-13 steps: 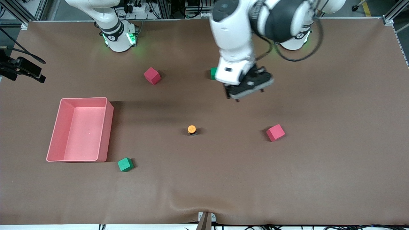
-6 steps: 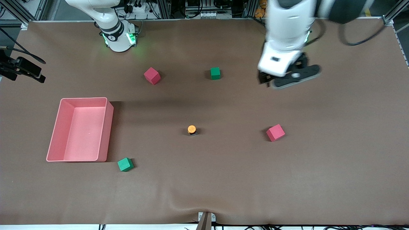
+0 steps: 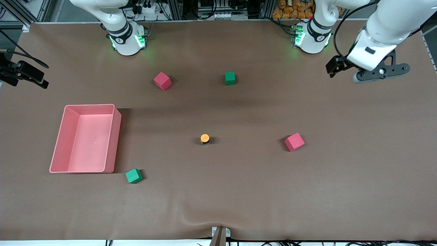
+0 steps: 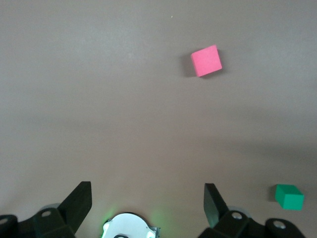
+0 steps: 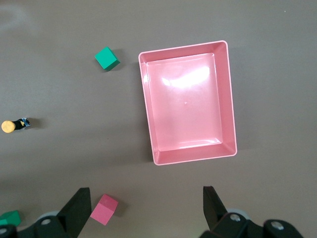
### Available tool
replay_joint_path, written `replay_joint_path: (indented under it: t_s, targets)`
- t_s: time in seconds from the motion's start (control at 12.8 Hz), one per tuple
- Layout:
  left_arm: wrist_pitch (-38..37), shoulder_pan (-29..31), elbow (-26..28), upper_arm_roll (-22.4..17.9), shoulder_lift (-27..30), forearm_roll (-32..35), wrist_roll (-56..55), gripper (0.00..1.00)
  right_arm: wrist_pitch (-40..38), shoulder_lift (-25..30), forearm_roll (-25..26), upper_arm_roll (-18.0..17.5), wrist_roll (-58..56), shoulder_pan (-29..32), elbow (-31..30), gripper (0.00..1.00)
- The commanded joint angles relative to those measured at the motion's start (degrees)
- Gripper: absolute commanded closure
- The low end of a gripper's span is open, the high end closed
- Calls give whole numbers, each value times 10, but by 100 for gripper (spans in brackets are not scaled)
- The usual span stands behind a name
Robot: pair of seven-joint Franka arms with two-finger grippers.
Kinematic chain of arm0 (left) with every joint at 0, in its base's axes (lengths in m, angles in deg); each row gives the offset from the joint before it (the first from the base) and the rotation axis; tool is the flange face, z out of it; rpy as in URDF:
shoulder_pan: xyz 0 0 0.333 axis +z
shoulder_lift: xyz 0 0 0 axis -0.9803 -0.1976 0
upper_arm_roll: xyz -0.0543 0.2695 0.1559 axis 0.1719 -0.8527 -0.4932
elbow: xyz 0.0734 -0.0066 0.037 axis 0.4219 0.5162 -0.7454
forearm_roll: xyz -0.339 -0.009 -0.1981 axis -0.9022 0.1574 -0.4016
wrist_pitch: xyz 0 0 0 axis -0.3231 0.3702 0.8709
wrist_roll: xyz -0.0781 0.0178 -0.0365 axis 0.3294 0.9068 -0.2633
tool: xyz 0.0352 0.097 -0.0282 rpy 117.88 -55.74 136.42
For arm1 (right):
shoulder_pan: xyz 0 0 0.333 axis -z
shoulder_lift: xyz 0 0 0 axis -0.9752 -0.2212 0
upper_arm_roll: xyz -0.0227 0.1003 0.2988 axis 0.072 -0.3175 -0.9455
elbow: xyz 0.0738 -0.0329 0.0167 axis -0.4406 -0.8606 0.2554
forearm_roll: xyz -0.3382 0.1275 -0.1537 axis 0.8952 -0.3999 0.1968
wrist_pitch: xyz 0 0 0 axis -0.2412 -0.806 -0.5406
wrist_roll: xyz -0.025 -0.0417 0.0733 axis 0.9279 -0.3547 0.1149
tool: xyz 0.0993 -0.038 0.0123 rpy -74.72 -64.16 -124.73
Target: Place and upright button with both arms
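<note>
The button (image 3: 205, 138) stands upright near the middle of the brown table (image 3: 239, 191), orange cap up on its short black body, touched by neither arm. Taking the front view as a clock face centred on it, one red cube (image 3: 294, 141) lies at three o'clock, well apart; a green cube (image 3: 230, 78) sits at about one o'clock and another red cube (image 3: 162, 81) at eleven, both farther from the front camera. A second green cube (image 3: 134, 176) lies at about eight o'clock, just beside the near corner of the pink tray (image 3: 112, 136), which sits at nine o'clock toward the right arm's end of the table.

The left gripper (image 3: 379, 72) hangs in the air over the table's edge at the left arm's end, close to that arm's base (roughly two o'clock from the button). Its fingers (image 4: 79, 201) are spread wide with nothing between them. The right gripper (image 5: 143, 208) is up high over the tray area, looking down on the tray's rim, fingers likewise spread and empty; the right arm waits.
</note>
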Motion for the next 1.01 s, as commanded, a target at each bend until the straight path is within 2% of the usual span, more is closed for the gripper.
replay_joint_path:
  t_s: [0.0, 0.16, 0.39, 0.7, 0.94]
  targets:
    - [19, 67, 37, 7, 37, -54, 73, 0, -9, -4, -10, -4, -5, 11, 11, 0]
    - [19, 121, 41, 8, 37, -70, 119, 0, -9, -4, -10, -4, -5, 10, 12, 0]
    - [10, 132, 11, 6, 22, -64, 145, 0, -9, -4, -10, -4, -5, 10, 11, 0]
    - [-23, 137, -71, 6, -18, -18, 164, 0, -10, -4, -10, -4, -5, 12, 11, 0]
    - [-23, 142, -71, 5, -16, -18, 175, 0, -9, -4, -10, -4, -5, 12, 11, 0]
